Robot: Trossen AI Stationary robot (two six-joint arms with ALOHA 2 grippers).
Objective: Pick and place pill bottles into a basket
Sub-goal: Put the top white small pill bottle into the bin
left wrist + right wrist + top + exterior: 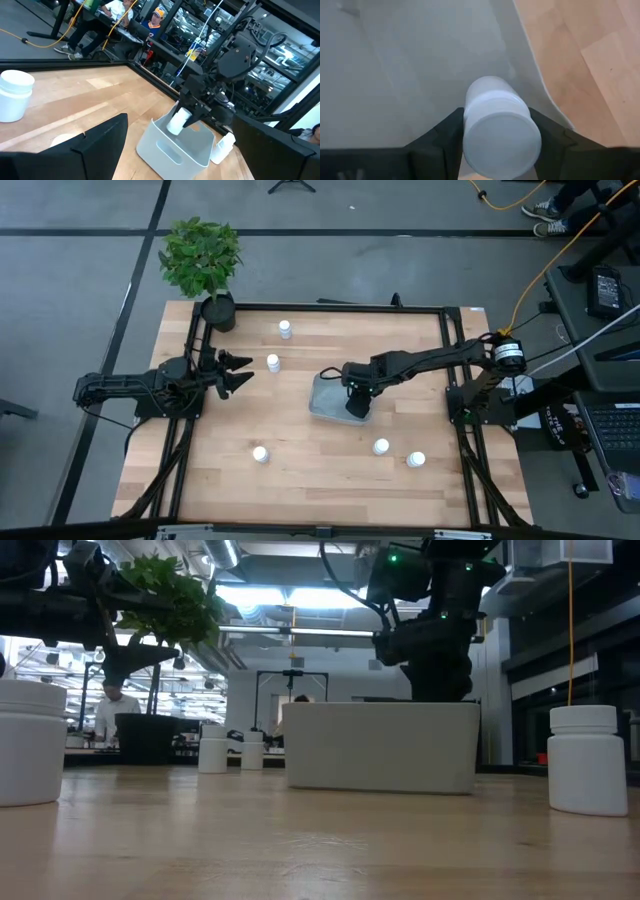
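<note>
My right claw [497, 132] is clamped on one pill bottle [500, 127], both fingers against its sides, and I hold it over the inside of the basket [322, 395], just above the grey floor near one rounded corner. The step in hand, as I judge it, is the release. To do it well I should lower the bottle until it nearly meets the basket floor, keep clear of the low wall beside it, then spread the fingers slowly so the bottle neither tips nor rolls, and lift straight up.

My left claw [243, 372] waits wide and empty over the bench [300, 470], near the plant pot [219, 311].

Counting: one basket, one bottle in my grip, and five more bottles standing on the bench, all outside the basket.
</note>
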